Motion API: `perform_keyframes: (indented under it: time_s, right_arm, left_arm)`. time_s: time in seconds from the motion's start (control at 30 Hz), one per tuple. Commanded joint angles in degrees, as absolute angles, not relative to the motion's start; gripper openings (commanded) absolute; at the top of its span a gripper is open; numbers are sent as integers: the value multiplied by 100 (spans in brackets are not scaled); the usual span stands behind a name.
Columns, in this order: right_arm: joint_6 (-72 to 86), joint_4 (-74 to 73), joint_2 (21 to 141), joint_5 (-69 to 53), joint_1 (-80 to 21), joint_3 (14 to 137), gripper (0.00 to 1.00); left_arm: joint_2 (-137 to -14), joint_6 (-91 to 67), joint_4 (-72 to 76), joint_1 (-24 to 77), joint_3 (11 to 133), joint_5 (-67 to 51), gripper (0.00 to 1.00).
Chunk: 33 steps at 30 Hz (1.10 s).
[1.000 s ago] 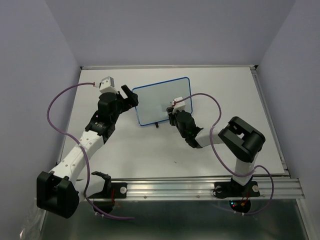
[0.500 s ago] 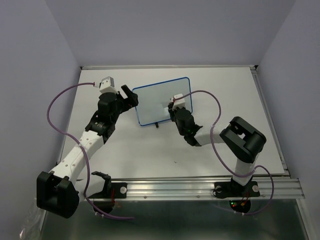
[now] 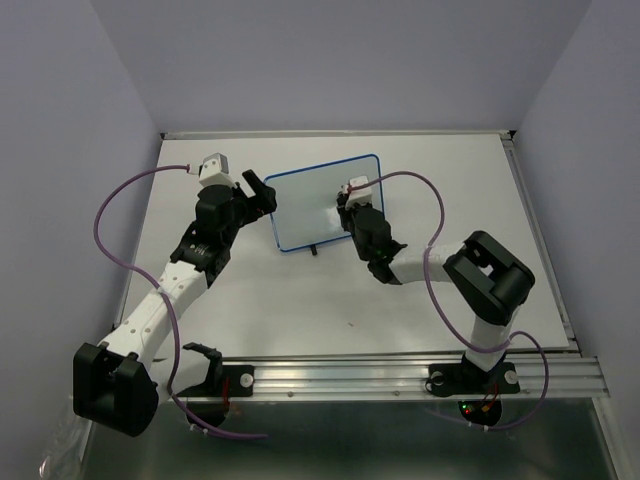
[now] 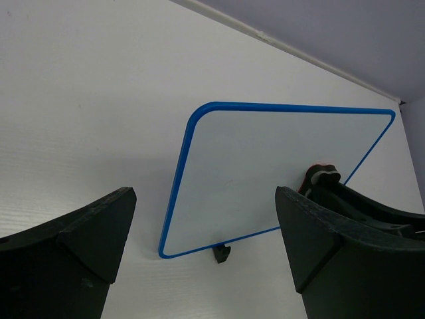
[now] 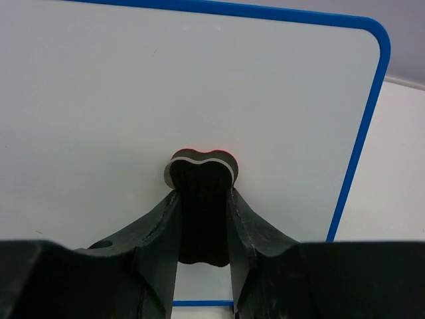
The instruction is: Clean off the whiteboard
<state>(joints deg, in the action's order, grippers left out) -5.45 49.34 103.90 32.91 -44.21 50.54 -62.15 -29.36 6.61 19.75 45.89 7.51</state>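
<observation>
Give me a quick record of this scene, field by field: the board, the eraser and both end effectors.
whiteboard: blue frame, on the table, a black foot at its lower edge, no marks visible
eraser: dark block, against the board's face, towards its right side
right end effector: shut on the eraser
left end effector: open, holding nothing, beside the board's left edge

in the right wrist view, whiteboard (image 5: 99,86) left edge cut off; bottom edge mostly hidden behind jaws, eraser (image 5: 201,199).
</observation>
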Motion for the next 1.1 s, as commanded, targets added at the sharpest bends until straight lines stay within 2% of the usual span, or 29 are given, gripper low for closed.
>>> perform_keyframes:
  time_s: [0.0,0.47,1.07]
  right_arm:
    - [-379,5124,10590,3033,-4403,5063,1]
    - [422,4544,10600,2576,-4403,4413,1]
    - [299,4201,10372,2127,-4403,4219,1]
  left_arm:
    - [-6108,-2857,861,1960,4772,756,99]
    - [-6222,-2830,817,1960,4860,765,99]
    - [-6240,-2883,870,1960,4896,765,99]
